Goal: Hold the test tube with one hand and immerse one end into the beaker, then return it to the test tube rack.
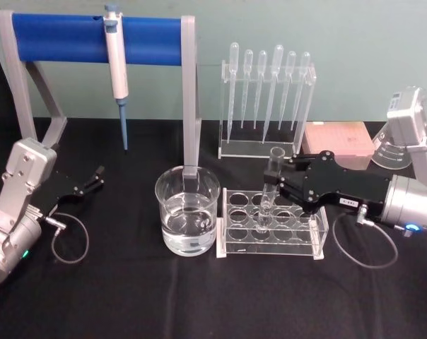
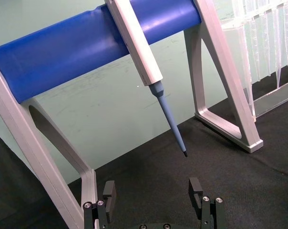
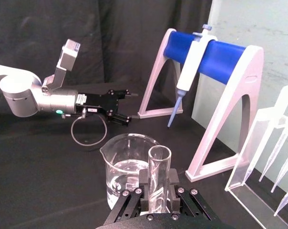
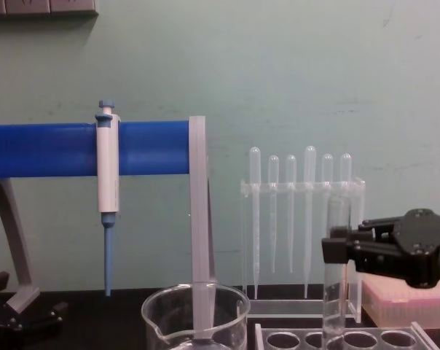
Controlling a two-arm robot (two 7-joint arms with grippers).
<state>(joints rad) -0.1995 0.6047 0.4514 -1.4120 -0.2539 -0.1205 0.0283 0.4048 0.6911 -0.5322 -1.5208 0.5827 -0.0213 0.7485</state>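
1. My right gripper [image 1: 279, 185] is clamped on the test tube [image 1: 271, 185], its fingers pinching the glass a little below the open rim. The tube stands upright with its lower end in a hole of the clear tube rack [image 1: 273, 224], just beside the beaker [image 1: 188, 210].
2. I judge the tube light, rigid and brittle. Smooth glass is slippery, so the hold needs firm but modest pressure; too much could crack it, too little lets it slide.
3. The high grip suits the job: it leaves most of the length free below to dip into the liquid, with the fingers staying dry above the beaker's rim.
4. The beaker is over half full of clear liquid and stands on the black bench [image 1: 129, 296] left of the rack. I would lower the tube straight down into the rack hole before letting go, avoiding a knock against the hole's rim.
5. My left gripper [image 1: 93, 179] rests parked far to the left, fingers apart, holding nothing.
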